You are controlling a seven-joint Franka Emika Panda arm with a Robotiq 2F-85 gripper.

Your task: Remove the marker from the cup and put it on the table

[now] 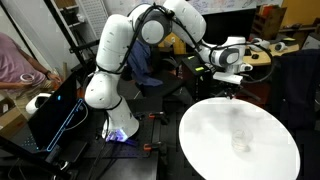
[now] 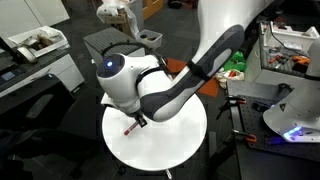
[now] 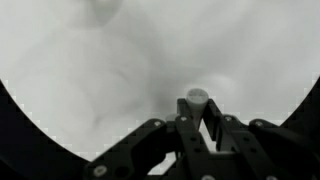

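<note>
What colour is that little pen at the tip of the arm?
Reddish-pink. The marker shows best in an exterior view, against the white table.

There's someone in a pink top (image 1: 14,58) at the left edge in an exterior view. A dark screen (image 1: 55,115) traced with blue lines sits lower left, and a tan curved desk (image 1: 262,66) upper right. In an exterior view, a grey cabinet (image 2: 115,42) stands upper centre, with a green object (image 2: 235,62) to its right.
</note>
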